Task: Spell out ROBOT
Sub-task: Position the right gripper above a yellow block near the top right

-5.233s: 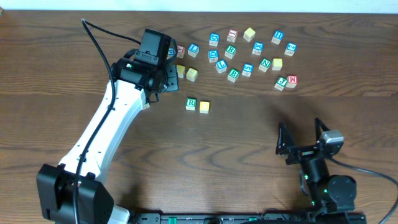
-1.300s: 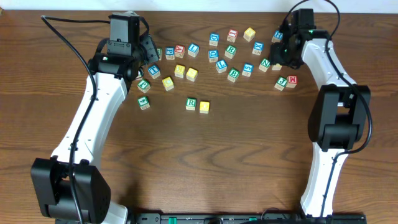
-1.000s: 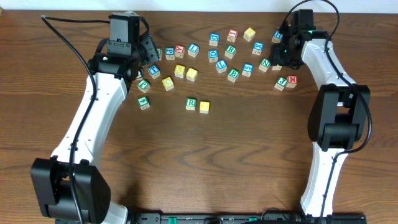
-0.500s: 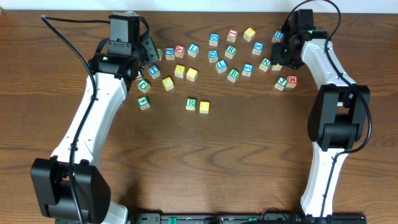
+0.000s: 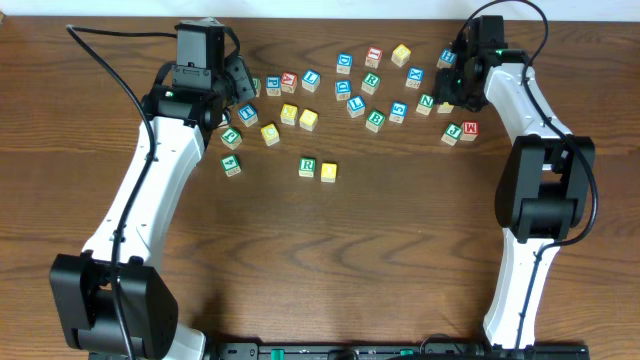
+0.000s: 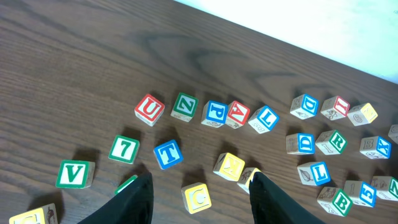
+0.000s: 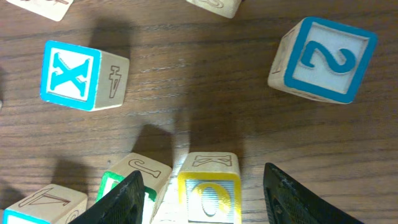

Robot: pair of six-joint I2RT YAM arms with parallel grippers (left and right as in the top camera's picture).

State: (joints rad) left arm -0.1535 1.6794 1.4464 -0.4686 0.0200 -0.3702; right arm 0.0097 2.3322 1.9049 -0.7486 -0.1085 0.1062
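My fingers (image 6: pixel 140 200) stand apart above the table (image 6: pixel 74 56). A yellow C cube (image 6: pixel 196 198) lies between them, apparently untouched. Just past it sits the blue T (image 6: pixel 168 154), beside a green 7 (image 6: pixel 124 149). Nearer the table's far edge runs a row of cubes: U, Z, P, A, L.

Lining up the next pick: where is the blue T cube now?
Left wrist view: the blue T cube sits just ahead of the left tool, between the green 7 cube and the yellow K cube.
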